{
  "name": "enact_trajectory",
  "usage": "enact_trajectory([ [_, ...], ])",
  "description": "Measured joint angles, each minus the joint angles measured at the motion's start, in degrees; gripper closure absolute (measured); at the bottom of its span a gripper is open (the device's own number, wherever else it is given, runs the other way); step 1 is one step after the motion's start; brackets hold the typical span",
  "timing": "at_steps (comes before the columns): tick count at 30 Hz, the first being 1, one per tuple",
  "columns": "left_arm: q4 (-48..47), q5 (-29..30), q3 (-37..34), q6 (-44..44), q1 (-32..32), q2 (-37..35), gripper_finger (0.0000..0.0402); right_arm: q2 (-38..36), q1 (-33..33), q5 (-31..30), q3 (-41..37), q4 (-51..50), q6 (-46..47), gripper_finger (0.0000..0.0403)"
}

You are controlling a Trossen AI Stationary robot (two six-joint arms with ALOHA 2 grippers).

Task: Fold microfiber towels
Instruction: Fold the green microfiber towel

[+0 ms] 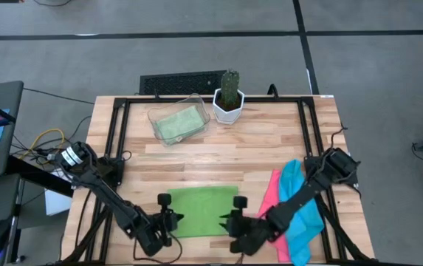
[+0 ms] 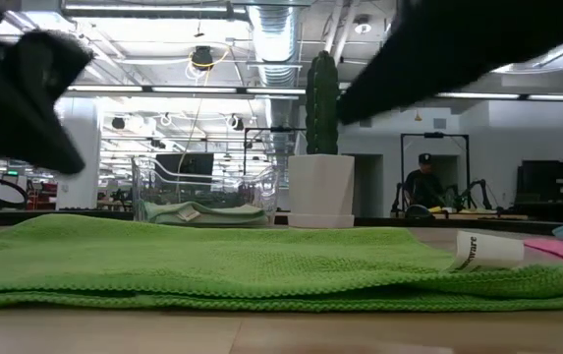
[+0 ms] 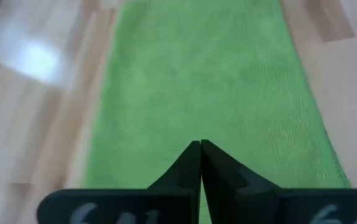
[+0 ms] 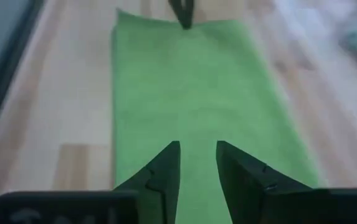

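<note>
Seen from above, a bright green towel (image 1: 201, 210) is spread flat, folded into a strip, at the near middle of the wooden table (image 1: 270, 140). The left gripper (image 1: 173, 219) is placed at the towel's left end and the right gripper (image 1: 229, 222) at its right end. A pink towel (image 1: 269, 193) and a blue towel (image 1: 305, 216) are heaped at the right, partly covered by the right arm. Farther back, a pale green towel (image 1: 177, 123) is held in a clear tray (image 1: 195, 100), and a potted cactus (image 1: 229, 96) is set just beside it. At table height, the green towel (image 2: 261, 264) is seen lying in flat layers across the foreground, with a white label (image 2: 487, 251) curled up at its right end; the tray (image 2: 202, 192) and the cactus pot (image 2: 321, 191) are seen behind it, and a person (image 2: 422, 187) is seated far off in the room. In the left wrist camera, the left gripper (image 3: 200, 163) is shown with its fingers pressed together over the green towel (image 3: 209, 81), and nothing can be made out between them. In the right wrist camera, the right gripper (image 4: 197, 163) is shown with its fingers (image 4: 166, 168) apart, a gap left between them above the green towel (image 4: 197, 93); the other gripper (image 4: 183, 11) is seen at the towel's far end.
</note>
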State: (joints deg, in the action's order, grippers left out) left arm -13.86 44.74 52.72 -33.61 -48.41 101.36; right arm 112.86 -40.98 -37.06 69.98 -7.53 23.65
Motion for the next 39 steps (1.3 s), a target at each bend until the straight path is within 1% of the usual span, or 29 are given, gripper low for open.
enact_trajectory([
  [2, 4.39, -0.93, -2.29, -1.08, 0.05, 0.04, 0.0399, 1.33, 1.15, 6.04, -2.94, 7.62, -0.53, 0.0276],
  [3, 5.75, -0.93, -2.9, -1.64, -0.07, 0.04, 0.04, 1.8, 1.23, 8.01, -4.69, 10.19, -0.35, 0.0277],
  [6, 8.05, -2.62, -4.08, -3.27, -0.69, 0.04, 0.0401, 3.13, 0.72, 10.47, -9.14, 14.5, 3.93, 0.0285],
  [9, 8.78, -4.32, -4.61, -4.11, -1.52, 0.04, 0.0401, 3.35, -0.71, 8.41, -12.96, 15.51, 9.05, 0.0299],
  [11, 9.02, -4.73, -5.35, -4.29, -1.65, 0.02, 0.0401, 3.22, -1.54, 5.74, -14.53, 16.01, 11.01, 0.0309],
  [14, 9.5, -4.95, -6.91, -5.17, -1.6, 0.02, 0.0401, 2.98, -2.18, 3.84, -15.11, 16.23, 10.42, 0.0322],
  [16, 10.14, -4.67, -7.8, -5.47, -1.5, 0.02, 0.0401, 2.31, -2.13, 3.69, -15.33, 17.38, 7.45, 0.0329],
  [18, 10.22, -2.14, -7.8, -5.46, -1.43, 0.0, 0.0401, 0.64, -1.94, 2.86, -15.6, 17.89, 4.03, 0.0332],
  [19, 10.2, -0.84, -7.43, -4.38, -1.43, -0.27, 0.0401, -0.75, -1.77, 1.19, -15.61, 18.51, 2.2, 0.0333],
  [23, 9.87, 5.91, -5.91, 3.66, -1.01, -2.42, 0.0402, -6.71, -0.89, -7.04, -15.5, 19.63, -7.22, 0.0335],
  [24, 9.68, 8.11, -5.89, 5.61, -0.58, -3.13, 0.0402, -7.62, -0.11, -8.08, -15.95, 19.56, -8.89, 0.0335],
  [26, 9.12, 11.37, -5.89, 7.96, 0.64, -4.19, 0.0401, -9.89, 1.98, -7.72, -17.75, 18.97, -9.76, 0.0336],
  [28, 7.3, 10.95, -5.87, 8.25, 2.05, -4.75, 0.0401, -11.29, 3.91, -4.69, -19.29, 20.05, -8.49, 0.0336],
  [30, 7.05, 10.06, -6.62, 8.08, 3.44, -4.76, 0.0401, -11.95, 5.24, -5.78, -21.84, 20.8, -6.89, 0.0336],
  [32, 8.96, 9.92, -8.89, 7.87, 4.84, -4.76, 0.0401, -11.18, 7.08, -6.13, -23.92, 22.91, -5.94, 0.0336],
  [34, 13.58, 9.38, -12.18, 7.33, 6.34, -4.76, 0.0401, -10.21, 9.35, -4.49, -26.7, 28.42, -5.59, 0.0336],
  [37, 22.44, 7.38, -18.12, 5.83, 7.24, -4.76, 0.0401, -5.8, 11.8, -0.89, -29.23, 38.08, -4.51, 0.0336],
  [39, 27.71, 6.41, -21.7, 4.27, 7.45, -4.76, 0.0401, -2.73, 12.21, -0.36, -30.81, 40.42, -3.59, 0.0339],
])
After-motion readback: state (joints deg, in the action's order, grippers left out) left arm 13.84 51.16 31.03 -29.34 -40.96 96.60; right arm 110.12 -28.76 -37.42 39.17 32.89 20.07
